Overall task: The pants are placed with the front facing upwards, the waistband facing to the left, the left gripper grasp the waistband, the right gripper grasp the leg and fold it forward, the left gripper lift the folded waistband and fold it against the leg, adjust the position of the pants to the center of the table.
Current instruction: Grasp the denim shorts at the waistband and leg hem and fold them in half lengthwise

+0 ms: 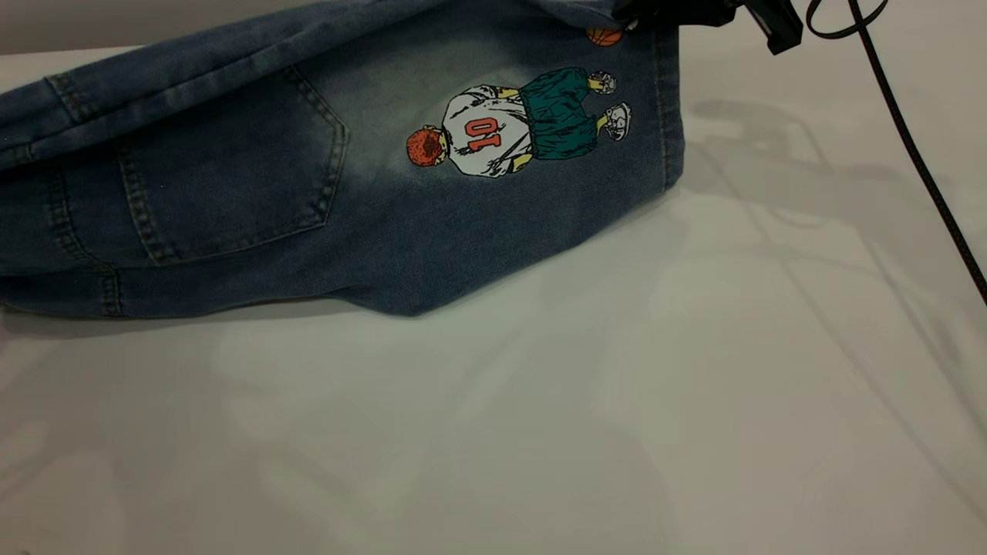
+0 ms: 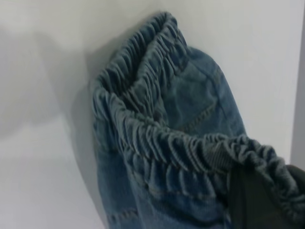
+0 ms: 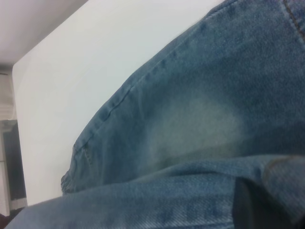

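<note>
The blue denim pants (image 1: 370,223) lie across the far left of the table (image 1: 617,424), with the patch pocket (image 1: 231,169) and the basketball-player print (image 1: 517,131) facing up. A lifted layer of denim runs along their far edge. My right gripper (image 1: 648,14) sits at the top edge of the exterior view, shut on the leg's hem beside the orange ball. In the right wrist view, the leg (image 3: 200,124) wraps around my right gripper (image 3: 267,205). The gathered waistband (image 2: 157,138) is raised and drapes over my left gripper (image 2: 257,200), which is shut on it. The exterior view does not show the left gripper.
A black cable (image 1: 910,146) hangs from the right arm across the table's right side. Bare white table surface spreads in front of and to the right of the pants. The table's far edge (image 3: 19,62) shows in the right wrist view.
</note>
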Action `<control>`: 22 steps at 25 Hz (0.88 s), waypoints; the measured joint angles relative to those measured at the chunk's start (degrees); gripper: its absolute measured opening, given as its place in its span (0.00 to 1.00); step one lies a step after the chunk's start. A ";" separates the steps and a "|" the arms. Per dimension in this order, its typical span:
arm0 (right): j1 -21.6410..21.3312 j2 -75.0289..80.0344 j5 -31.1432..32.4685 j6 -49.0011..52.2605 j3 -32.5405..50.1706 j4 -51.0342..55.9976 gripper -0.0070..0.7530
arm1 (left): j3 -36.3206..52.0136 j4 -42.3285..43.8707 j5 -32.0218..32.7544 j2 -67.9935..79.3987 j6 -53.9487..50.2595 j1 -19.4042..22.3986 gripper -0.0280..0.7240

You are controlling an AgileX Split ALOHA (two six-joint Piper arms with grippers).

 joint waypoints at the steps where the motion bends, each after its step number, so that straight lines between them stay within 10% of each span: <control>1: 0.00 0.00 0.05 0.00 0.00 -0.04 0.04 | 0.00 0.00 -0.82 0.00 0.63 0.00 0.23; 8: 1.03 0.00 -4.18 0.00 0.00 0.09 0.04 | -0.85 -0.33 -11.19 0.00 2.14 0.14 0.28; 22: 5.53 0.05 -6.38 -3.70 -3.23 1.78 0.09 | -4.19 -0.11 -5.72 0.73 7.49 0.03 0.31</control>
